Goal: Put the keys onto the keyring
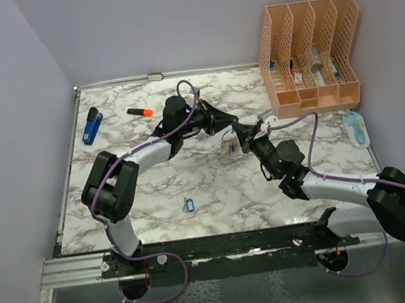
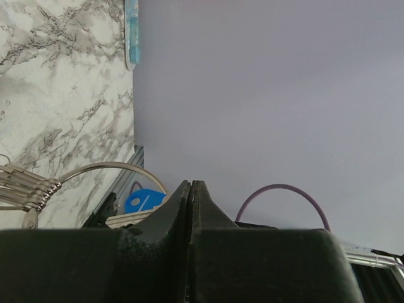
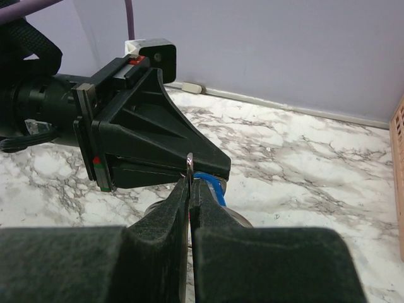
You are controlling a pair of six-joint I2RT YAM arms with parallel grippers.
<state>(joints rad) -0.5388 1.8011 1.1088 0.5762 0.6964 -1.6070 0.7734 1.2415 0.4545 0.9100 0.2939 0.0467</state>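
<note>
Judging from how things lie, the task is at best midway. One blue-tagged key lies flat on the marble desk near the front edge, well apart from both arms, so it is not yet on the ring. The two arms meet tip to tip above the middle of the desk. The left gripper is fully closed, and the keyring arcs right up to the side of its tips. It seems to pinch the wire there, though the contact itself is hidden behind a finger. The right gripper is likewise closed, clamped on a thin sliver of metal seen edge-on, with a blue tag just behind it. This is most likely the second key, though the sliver is too thin to be sure. Whether that key already sits on the wire cannot be told. What remains, at the least, is finishing this one and then fetching the loose key from the desk. The keyring itself is a thin, silvery wire loop held off the desk, with a bunch of plain metal keys fanned at one end. In the left wrist view, blue plastic with a small hole shows just under its arc.
</note>
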